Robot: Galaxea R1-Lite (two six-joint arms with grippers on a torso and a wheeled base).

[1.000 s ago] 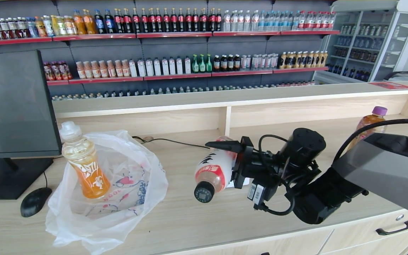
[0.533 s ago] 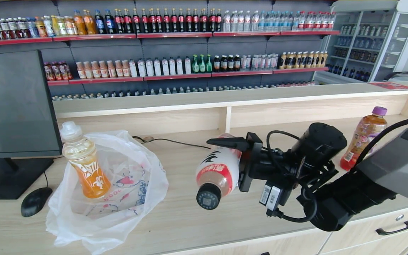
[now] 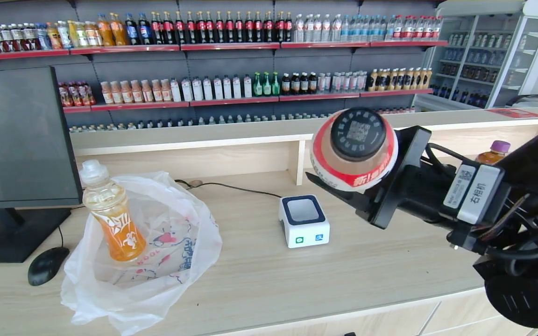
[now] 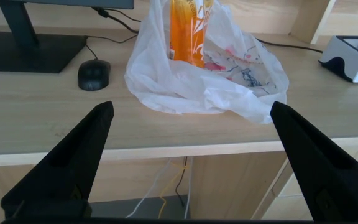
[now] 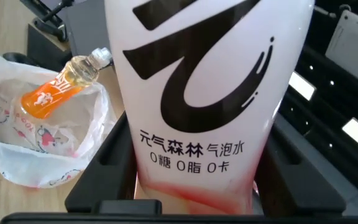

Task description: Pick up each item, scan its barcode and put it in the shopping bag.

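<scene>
Spreading the left gripper [image 4: 191, 124] wide, nothing between its fingers, low before the table's [image 3: 269, 280] front edge. Clamping a white-labelled bottle [image 3: 339, 163] in the right gripper [image 3: 357, 186], fingers pressing on either side, arm raised high over the table's right half, wrist bearing a white tag [image 3: 472, 191] with dark characters. Turning the bottle's dark cap [image 3: 358, 134], printed with a square code, toward the head camera; showing a broad black brush mark over a row of black characters on the label, plus a red band near the shoulder. Cradling an orange drink bottle [image 3: 112, 219], white-capped and nearly upright, in the translucent shopping bag [image 3: 175, 261] on the table's left half. Flanking the bag with a black mouse [image 3: 47, 265] and a white scanner [image 3: 304, 220], window facing up. Backing it all with a dark monitor [image 3: 17, 135], a purple-capped bottle [image 3: 495, 151] past the right arm, and red shelves [image 3: 250, 45] stocked with drinks.
</scene>
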